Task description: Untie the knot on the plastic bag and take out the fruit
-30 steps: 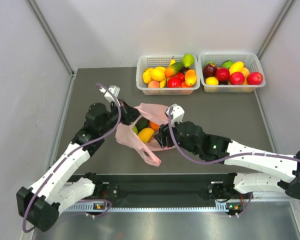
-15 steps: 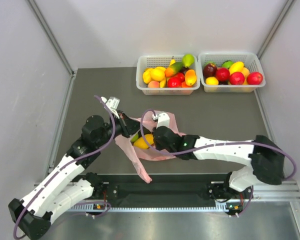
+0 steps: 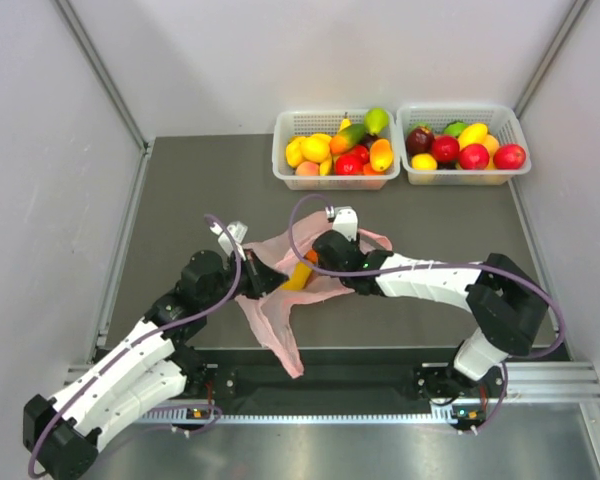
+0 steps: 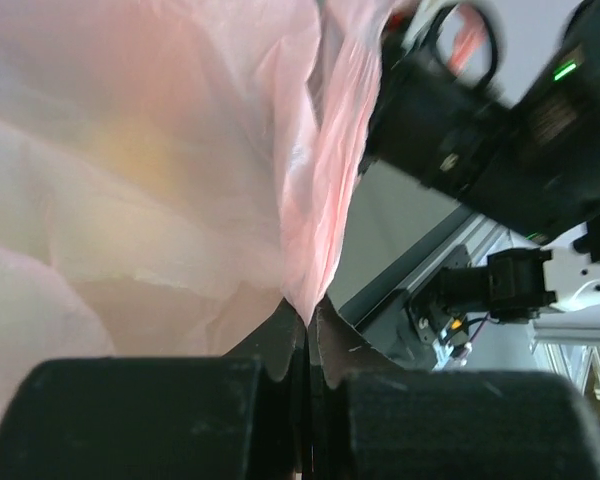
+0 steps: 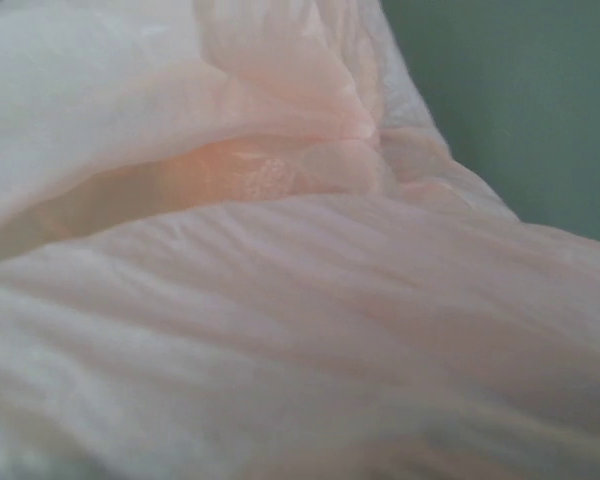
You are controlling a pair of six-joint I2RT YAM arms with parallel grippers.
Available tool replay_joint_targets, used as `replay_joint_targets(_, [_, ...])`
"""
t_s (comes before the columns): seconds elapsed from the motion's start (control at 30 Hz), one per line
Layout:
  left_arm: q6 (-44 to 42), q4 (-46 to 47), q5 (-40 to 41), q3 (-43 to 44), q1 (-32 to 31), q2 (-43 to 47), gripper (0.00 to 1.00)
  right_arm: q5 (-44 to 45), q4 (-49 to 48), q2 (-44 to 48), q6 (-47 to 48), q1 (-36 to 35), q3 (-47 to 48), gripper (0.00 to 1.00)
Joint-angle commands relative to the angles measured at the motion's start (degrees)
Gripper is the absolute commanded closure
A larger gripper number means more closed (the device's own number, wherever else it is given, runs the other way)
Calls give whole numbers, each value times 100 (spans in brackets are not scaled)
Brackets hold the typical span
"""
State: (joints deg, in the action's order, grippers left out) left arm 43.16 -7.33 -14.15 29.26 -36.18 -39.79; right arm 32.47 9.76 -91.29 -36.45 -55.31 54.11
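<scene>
compared with half a second ago, the left gripper (image 3: 259, 279) is being drawn back toward 6 o'clock and the right gripper (image 3: 314, 262) is being carried toward 12 o'clock, so the plastic bag (image 3: 272, 318) is being stretched flatter between them on the desk (image 3: 180, 200), with a loose strip of film being trailed toward 6 o'clock.

in the left wrist view the left gripper is being held pressed together, a fold of the pink film being pinched right at the fingertips (image 4: 276, 345). the right gripper is being buried in the bag at the 3 o'clock side of its mouth. only film is being shown in the right wrist view, so it cannot be told whether that gripper is spread or closed.

the bag is being kept at the middle of the desk, well apart from the white baskets (image 3: 283, 158) at 12 and 1 o'clock. no knot is being made out in any view, and the mouth is being judged as already parted, since yellow and orange fruit (image 3: 300, 274) is being exposed inside it, between the grippers. the untying is thus being judged as done or nearly so. the taking out is being judged as not yet begun, as the fruit is lying in the bag and none is being held.
</scene>
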Motion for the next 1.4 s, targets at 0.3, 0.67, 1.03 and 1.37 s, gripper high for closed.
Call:
replay_joint_targets(0.3, [386, 329, 202, -219, -82, 411, 100, -1938, -994, -117, -220, -313, 494, 22])
replay_joint_targets(0.67, [448, 399, 211, -60, -82, 419, 100, -426, 842, -1803, -1795, -753, 2260, 17])
replay_joint_targets(1.03, [422, 93, 527, -236, -82, 850, 100, -390, 738, -2069, -1743, -639, 2052, 46])
replay_joint_targets(1.37, [378, -146, 914, -447, -82, 1105, 100, -1048, -245, -726, -525, -419, 569, 99])
